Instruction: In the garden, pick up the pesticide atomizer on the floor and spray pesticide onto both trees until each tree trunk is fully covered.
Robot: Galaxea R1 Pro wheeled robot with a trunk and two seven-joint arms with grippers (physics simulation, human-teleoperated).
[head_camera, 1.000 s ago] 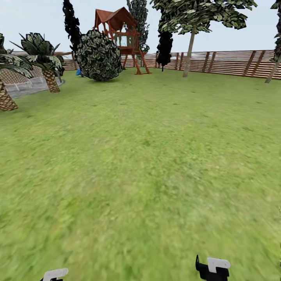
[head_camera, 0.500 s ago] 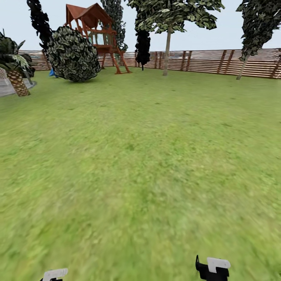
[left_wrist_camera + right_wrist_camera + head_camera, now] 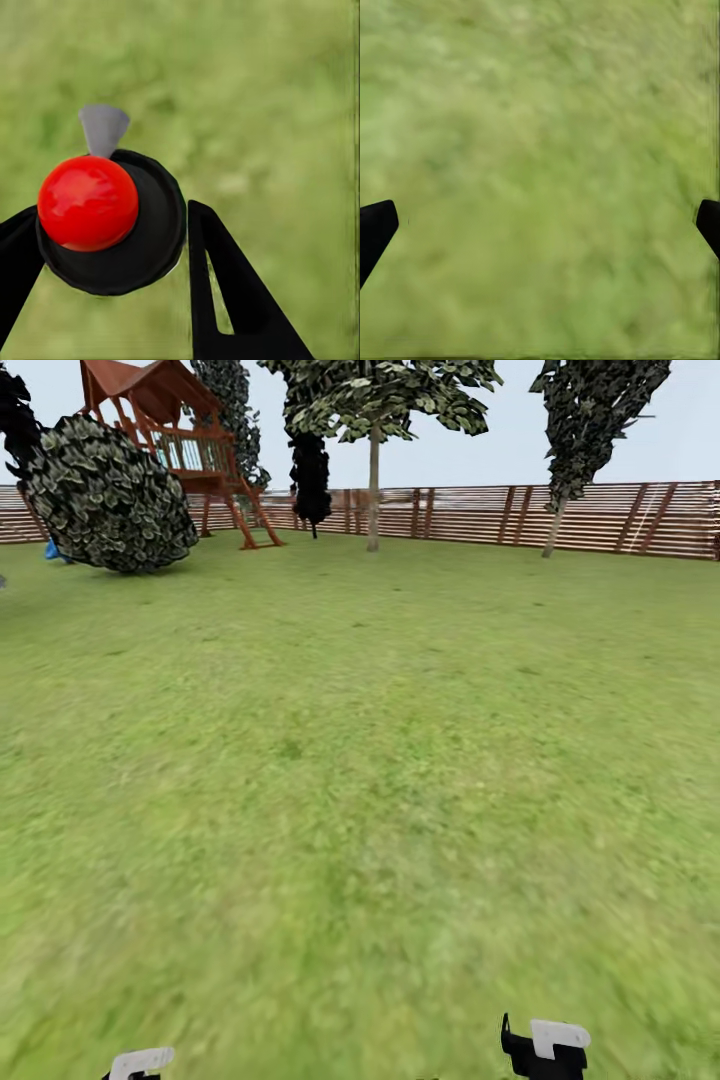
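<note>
Robot on the open lawn [image 3: 360, 760], two pale-trunked trees [image 3: 373, 490] by the fence [image 3: 600, 515].
The left gripper [image 3: 112, 247] clasped the pesticide atomizer [image 3: 112, 221], fingers against its black body; the right gripper [image 3: 540, 225] hung spread wide, empty, above grass.

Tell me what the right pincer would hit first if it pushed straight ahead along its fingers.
Probably just the grass. The right pincer is open with nothing between its fingertips, and the right wrist view shows blurred lawn ahead. Depth is unclear, so I can't say how far down that is.
</note>
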